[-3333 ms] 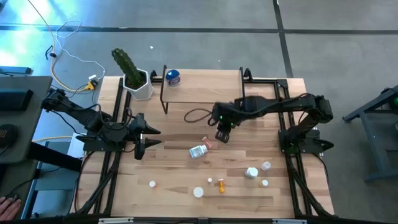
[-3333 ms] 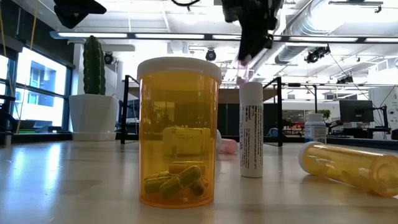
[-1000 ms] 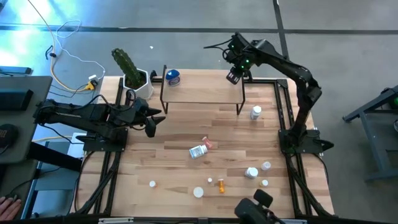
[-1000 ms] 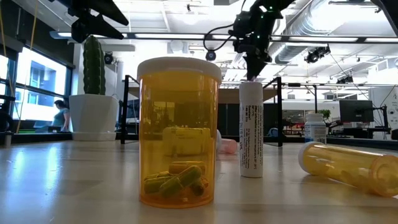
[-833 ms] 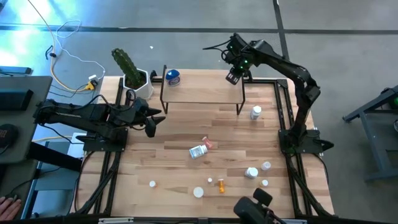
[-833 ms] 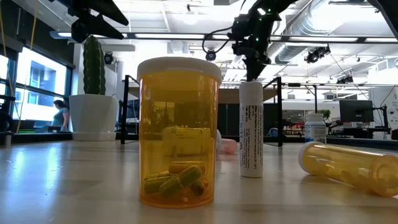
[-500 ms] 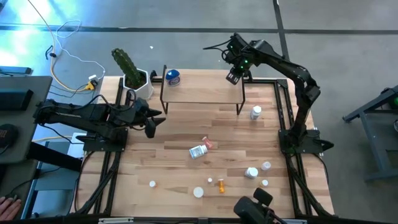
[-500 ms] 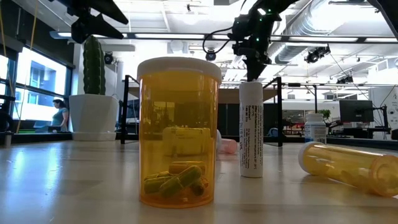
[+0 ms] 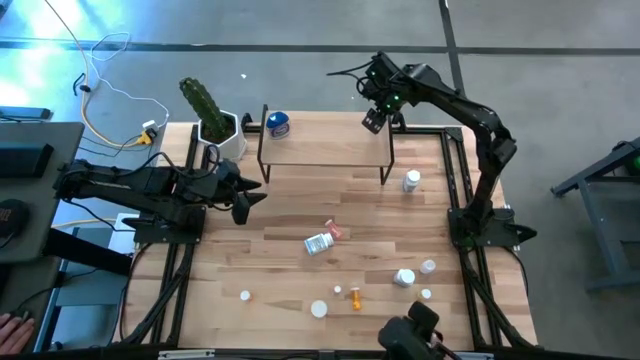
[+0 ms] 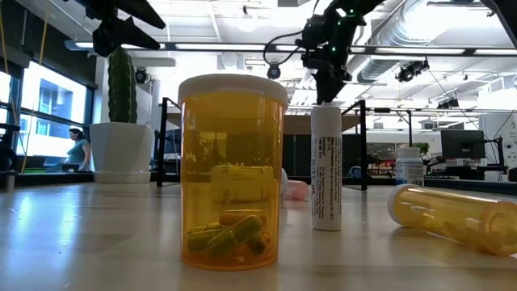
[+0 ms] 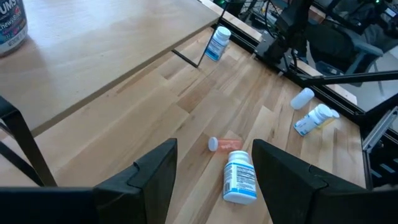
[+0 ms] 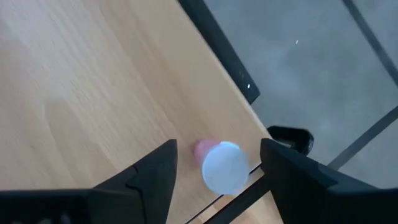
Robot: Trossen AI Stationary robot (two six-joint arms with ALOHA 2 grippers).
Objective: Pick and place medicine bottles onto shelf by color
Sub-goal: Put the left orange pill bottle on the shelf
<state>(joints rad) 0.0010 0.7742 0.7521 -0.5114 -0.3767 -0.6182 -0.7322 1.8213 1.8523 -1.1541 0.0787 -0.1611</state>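
- Your right gripper (image 9: 373, 120) hangs over the shelf's (image 9: 325, 140) far right corner, fingers spread; only its wrist view shows the pink bottle (image 12: 219, 163) standing free there.
- Your left gripper (image 9: 244, 199) waits open left of the shelf; its wrist view shows a white-capped bottle (image 11: 239, 176) lying on the table (image 9: 290, 270).

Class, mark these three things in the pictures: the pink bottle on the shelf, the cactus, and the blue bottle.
pink bottle (image 12: 222, 167): right wrist view, its white cap.
cactus (image 9: 203, 106): high view, green stem.
blue bottle (image 9: 278, 124): high view, its top.
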